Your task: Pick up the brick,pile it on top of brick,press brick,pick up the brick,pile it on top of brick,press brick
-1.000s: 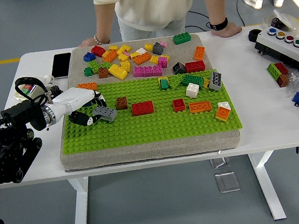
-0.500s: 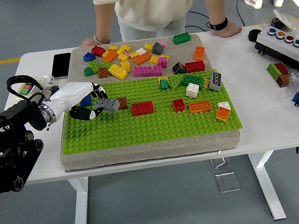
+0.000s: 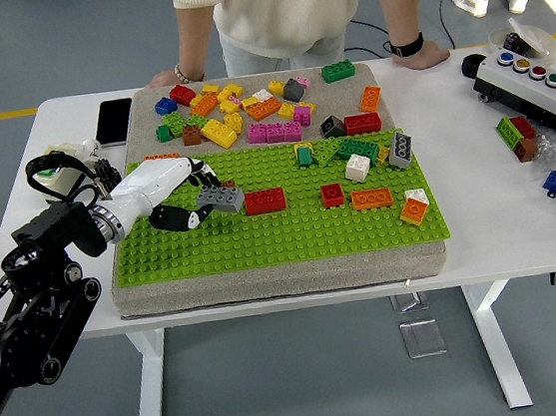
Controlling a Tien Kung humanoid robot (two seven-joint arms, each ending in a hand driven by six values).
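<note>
My left hand (image 3: 197,199) reaches in from the left over the green baseplate (image 3: 280,228) with its fingers shut on a grey brick (image 3: 220,198). The grey brick hangs in front of a brown brick (image 3: 227,187), mostly hiding it, right beside a red brick (image 3: 264,200). Whether the grey brick touches the brown one I cannot tell. My right arm is out of view.
Several loose bricks lie on the grey mat (image 3: 256,100) behind the plate, with more on the plate's right half. A phone (image 3: 113,120) lies at the far left. A button box (image 3: 530,79) sits at the right. A person rests both hands (image 3: 421,54) on the table's far edge.
My left hand has carried the grey brick rightwards, from just left of the brown brick to in front of it, next to the red one.
</note>
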